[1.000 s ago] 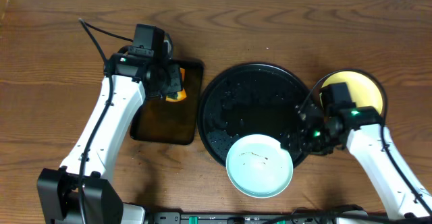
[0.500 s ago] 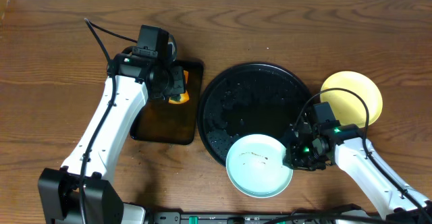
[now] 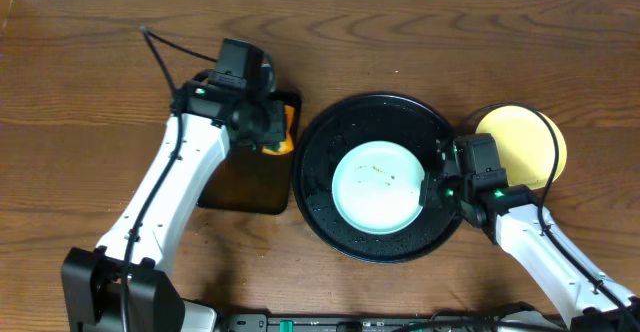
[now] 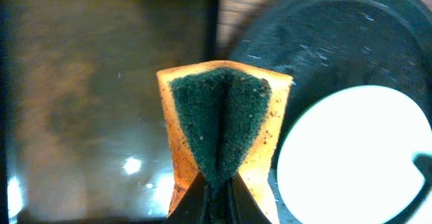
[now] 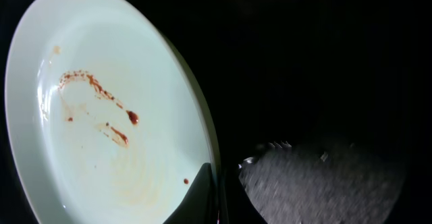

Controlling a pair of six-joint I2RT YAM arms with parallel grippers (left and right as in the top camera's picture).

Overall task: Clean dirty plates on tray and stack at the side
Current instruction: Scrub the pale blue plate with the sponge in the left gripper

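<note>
The mint plate point(image 3: 375, 187) lies flat in the middle of the black tray point(image 3: 322, 152), which sits right of the tabletop's centre, about midway between the far and near edges. The right gripper point(image 5: 217, 193) is clenched on the plate's right-hand rim, one finger over the lip and the other seemingly under it. This looks like a steadying hold, so the plate will not skate across the glossy tray when it is rubbed. The right wrist view shows why the plate needs wiping: thin brown-red sauce streaks point(image 5: 101, 109) curl across its face, with a few specks nearer the rim.

The left gripper point(image 4: 219, 197) is clamped on the sponge point(image 4: 223, 123) so hard that the sponge folds, its green scouring side creased inward between orange edges. The sponge hangs over the right-hand border of the rectangular tray point(image 3: 240, 187), left of the black tray and toward the far edge. It is just short of the plate and not touching it.

The yellow plate point(image 3: 525, 142) rests on bare wood near the right edge, partly hidden by the right arm and its cable — probably the start of the stack. Whether another plate lies under it cannot be told.

I judge the plate is being held ready for scrubbing, and the sponge must cross onto the tray next.
</note>
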